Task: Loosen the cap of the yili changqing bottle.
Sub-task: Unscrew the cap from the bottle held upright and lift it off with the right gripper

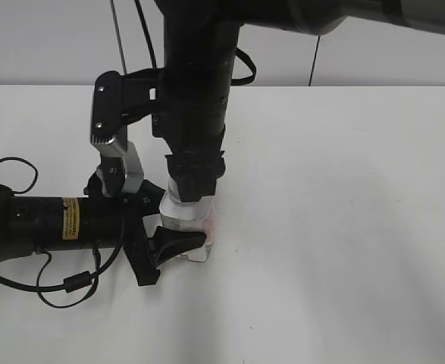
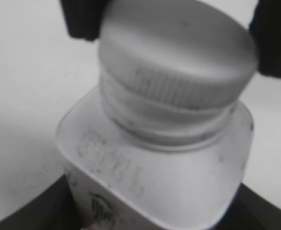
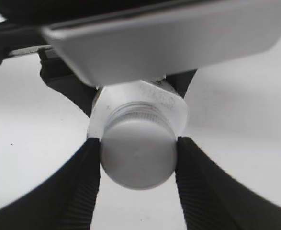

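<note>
Plain white table point(image 1: 343, 227), matte, running back to a pale wall. Standing directly on it: one small white bottle point(image 1: 195, 231), upright, pinkish print on its label. Black cable point(image 1: 51, 292) loops on surface at left.

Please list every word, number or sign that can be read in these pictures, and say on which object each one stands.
None can be read with certainty.
Yellow sticker on the left arm: dark print, too small to read.
Shoulder of the yili changqing bottle: faint stamped characters, perhaps a date code, too blurred to read.
Bottle label: reddish-pink print, mostly hidden and too small to read.
The cap: no text visible.
</note>
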Controlling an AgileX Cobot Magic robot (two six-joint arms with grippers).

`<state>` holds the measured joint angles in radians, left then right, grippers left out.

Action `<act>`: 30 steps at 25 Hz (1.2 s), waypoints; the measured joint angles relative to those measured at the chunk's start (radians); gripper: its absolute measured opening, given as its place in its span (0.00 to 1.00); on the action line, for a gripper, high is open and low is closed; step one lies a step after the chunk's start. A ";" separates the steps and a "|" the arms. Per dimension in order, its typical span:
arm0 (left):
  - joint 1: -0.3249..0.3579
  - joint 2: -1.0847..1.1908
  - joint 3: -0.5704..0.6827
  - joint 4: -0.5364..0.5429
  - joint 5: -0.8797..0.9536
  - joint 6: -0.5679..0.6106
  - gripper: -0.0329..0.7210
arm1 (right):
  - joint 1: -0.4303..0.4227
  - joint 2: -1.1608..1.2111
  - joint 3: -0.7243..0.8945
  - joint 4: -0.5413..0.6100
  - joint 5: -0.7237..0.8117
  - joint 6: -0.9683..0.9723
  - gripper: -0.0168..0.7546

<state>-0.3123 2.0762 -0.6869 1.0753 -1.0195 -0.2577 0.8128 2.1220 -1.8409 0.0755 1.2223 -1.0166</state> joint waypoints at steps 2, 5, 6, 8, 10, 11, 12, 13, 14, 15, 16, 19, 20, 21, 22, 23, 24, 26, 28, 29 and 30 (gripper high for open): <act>0.000 0.000 0.000 0.000 0.001 0.000 0.62 | 0.000 0.000 0.000 0.000 0.000 -0.039 0.52; 0.000 0.000 0.000 0.000 0.001 0.000 0.62 | 0.000 0.000 0.000 0.000 0.000 -0.060 0.52; 0.000 0.000 0.000 0.000 0.001 0.000 0.62 | 0.000 0.000 0.000 0.000 0.000 -0.061 0.52; 0.000 0.000 0.000 0.000 0.001 0.000 0.62 | 0.000 0.000 0.000 0.000 0.000 -0.063 0.52; 0.000 0.000 0.000 0.000 0.001 0.000 0.62 | 0.000 0.000 0.000 0.000 0.000 -0.064 0.52; 0.000 0.000 0.000 0.000 0.001 0.000 0.62 | 0.000 0.000 0.000 0.000 0.000 -0.064 0.52; 0.000 0.000 0.000 0.000 0.001 0.000 0.62 | 0.000 0.000 0.000 0.001 0.000 -0.064 0.52; 0.000 0.000 0.000 0.000 0.000 0.000 0.62 | 0.000 -0.001 0.000 0.001 0.000 -0.065 0.52; 0.000 0.000 0.000 0.000 -0.001 0.000 0.62 | 0.000 -0.002 0.000 0.002 0.000 -0.065 0.52; 0.000 0.000 0.000 0.000 -0.004 0.000 0.62 | 0.000 -0.004 0.000 0.003 0.000 -0.065 0.52; 0.000 0.000 0.000 0.000 -0.007 0.000 0.62 | 0.000 -0.007 0.000 0.003 0.000 -0.065 0.52; 0.000 0.000 0.000 0.000 -0.010 0.000 0.62 | 0.000 -0.025 0.000 0.003 0.000 -0.065 0.52; 0.000 0.000 0.000 0.000 -0.011 0.000 0.62 | 0.000 -0.030 0.000 0.003 0.000 -0.065 0.52; 0.000 0.000 0.000 0.000 -0.011 0.000 0.62 | 0.000 -0.036 0.000 0.003 0.000 -0.065 0.52; 0.000 0.000 0.000 0.000 -0.011 0.000 0.62 | 0.000 -0.040 -0.001 0.003 0.000 -0.065 0.52; 0.000 0.000 0.000 0.000 -0.011 0.000 0.62 | 0.000 -0.042 -0.001 0.003 0.000 -0.065 0.52; 0.000 0.000 0.000 0.000 -0.011 0.000 0.62 | 0.000 -0.043 -0.001 0.003 0.000 -0.065 0.52; 0.000 0.000 0.000 0.000 -0.011 0.000 0.62 | 0.000 -0.043 -0.001 0.004 0.000 -0.063 0.52; 0.000 0.000 0.000 0.000 -0.011 0.000 0.62 | 0.000 -0.043 -0.009 0.004 0.001 -0.024 0.52; 0.000 0.000 0.000 0.000 -0.011 0.000 0.62 | 0.000 -0.043 -0.018 0.004 0.001 0.006 0.52; 0.000 0.000 0.000 0.000 -0.011 0.000 0.62 | 0.000 -0.043 -0.030 0.001 0.001 0.043 0.52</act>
<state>-0.3123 2.0762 -0.6869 1.0753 -1.0306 -0.2577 0.8128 2.0786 -1.8710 0.0768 1.2230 -0.9735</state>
